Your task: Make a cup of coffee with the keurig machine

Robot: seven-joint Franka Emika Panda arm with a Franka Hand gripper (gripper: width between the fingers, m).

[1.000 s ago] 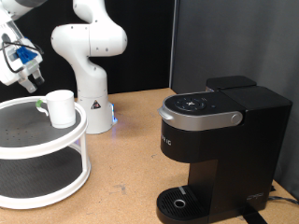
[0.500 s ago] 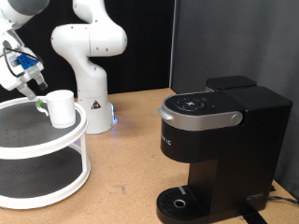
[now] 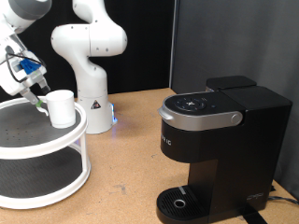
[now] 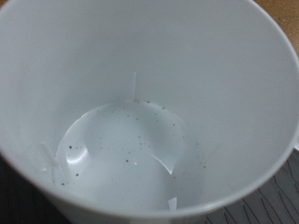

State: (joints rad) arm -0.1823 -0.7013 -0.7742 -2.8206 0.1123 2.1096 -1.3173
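on the upper shelf of the white two-tier stand, at the exterior view's left, the cup stands upright, long axis vertical, mouth facing up. the pincer hovers just beside its rim, on the exterior view's left; whether it is spread or pressed together cannot be told. the wrist view looks straight into the cup, with dark specks on its floor. the keurig machine stands well apart on the tabletop, lid down.

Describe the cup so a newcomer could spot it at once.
Find the white two-tier round stand at the exterior view's left. On its top tier stands the cup, a small plain white mug, beside the end effector; the keurig machine is black.
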